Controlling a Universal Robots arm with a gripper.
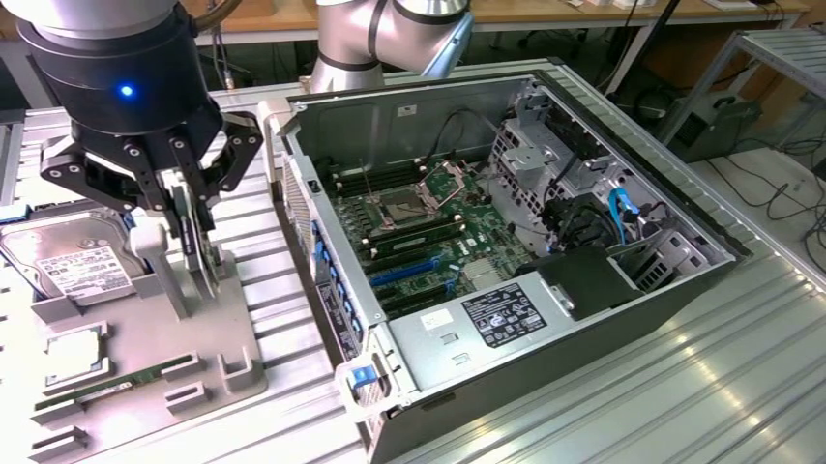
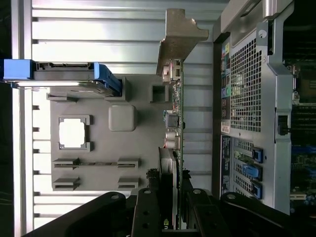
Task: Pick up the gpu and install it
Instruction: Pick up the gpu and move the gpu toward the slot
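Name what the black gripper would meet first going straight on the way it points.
Probably the grey moulded holder tray below the gripper; the thin green gpu card it grips would touch first. Depth is unclear.

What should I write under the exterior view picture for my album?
Robot hand grips the upright gpu at the gray parts tray, beside the open computer case.

Ribbed metal table bearing grey parts tray and open computer case
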